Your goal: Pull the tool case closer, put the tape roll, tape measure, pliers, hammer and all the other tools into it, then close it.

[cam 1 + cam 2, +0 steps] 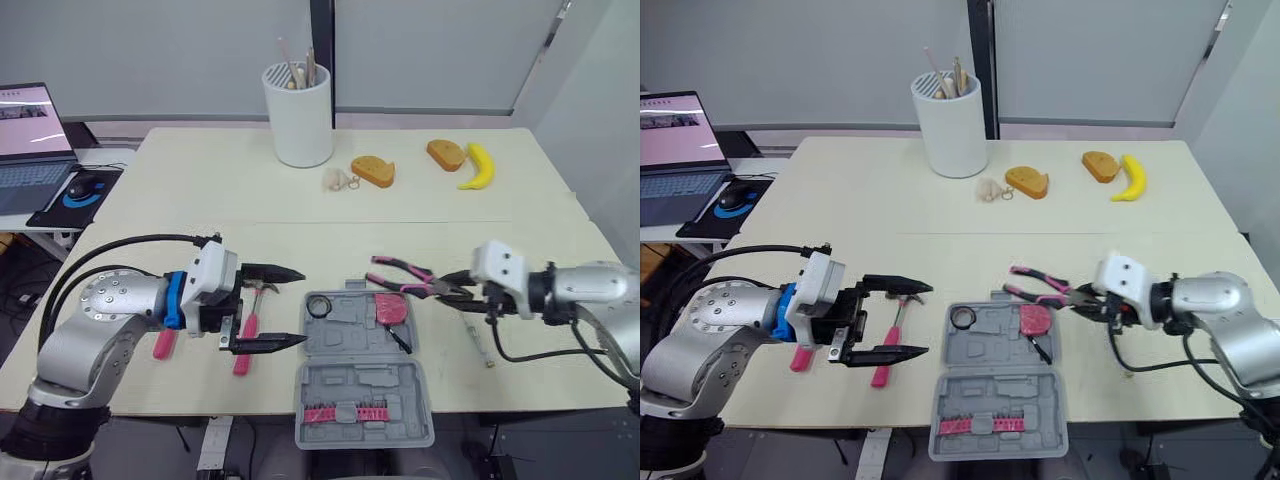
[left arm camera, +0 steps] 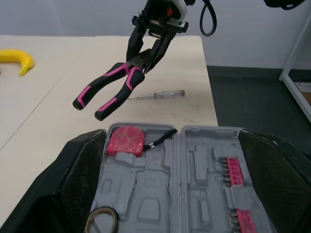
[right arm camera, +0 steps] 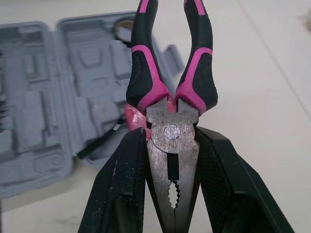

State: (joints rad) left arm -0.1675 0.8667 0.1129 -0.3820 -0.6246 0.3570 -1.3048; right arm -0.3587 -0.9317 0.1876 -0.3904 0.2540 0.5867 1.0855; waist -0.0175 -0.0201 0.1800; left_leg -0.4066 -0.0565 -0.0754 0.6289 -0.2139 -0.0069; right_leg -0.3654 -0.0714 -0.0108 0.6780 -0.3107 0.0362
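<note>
The grey tool case (image 1: 365, 385) lies open at the table's front edge. In its far half sit a tape roll (image 1: 319, 305) and a pink tape measure (image 1: 391, 309); pink bits (image 1: 340, 413) line the near half. My right gripper (image 1: 447, 287) is shut on the metal nose of the pink-and-black pliers (image 1: 400, 278), held above the table just right of the case, handles pointing left. My left gripper (image 1: 300, 306) stands open left of the case, above the pink-handled hammer (image 1: 248, 325). A screwdriver (image 1: 478, 340) lies below my right gripper.
Another pink handle (image 1: 165, 343) lies under my left arm. At the back stand a white cup (image 1: 298, 115) of sticks, two bread pieces (image 1: 372, 171), a banana (image 1: 478, 167) and a small pale object (image 1: 338, 180). A laptop (image 1: 35, 140) and mouse (image 1: 82, 187) sit far left.
</note>
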